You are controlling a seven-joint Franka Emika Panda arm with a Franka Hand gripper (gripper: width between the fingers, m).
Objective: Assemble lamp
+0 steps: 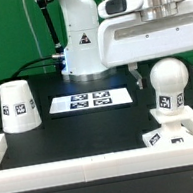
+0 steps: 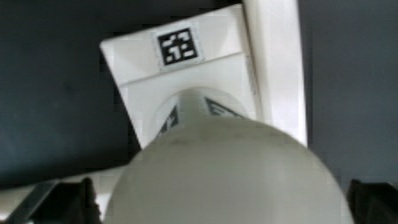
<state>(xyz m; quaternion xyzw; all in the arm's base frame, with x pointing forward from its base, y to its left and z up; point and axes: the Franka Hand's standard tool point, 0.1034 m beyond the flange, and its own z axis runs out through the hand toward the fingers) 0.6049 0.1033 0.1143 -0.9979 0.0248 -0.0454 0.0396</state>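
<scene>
One arm above bulb, jaws apart

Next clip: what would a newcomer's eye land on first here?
The round bulb standing upright on the square base at the exterior view's right, with the open gripper straddling its top. Next, the tapered shade standing alone at the exterior view's left, and the marker board lying between them.

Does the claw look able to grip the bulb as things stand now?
Probably yes. The claw hangs open over the bulb, one finger to each side of its round head, and nothing stands between them. The bulb stands upright on the base.
</scene>
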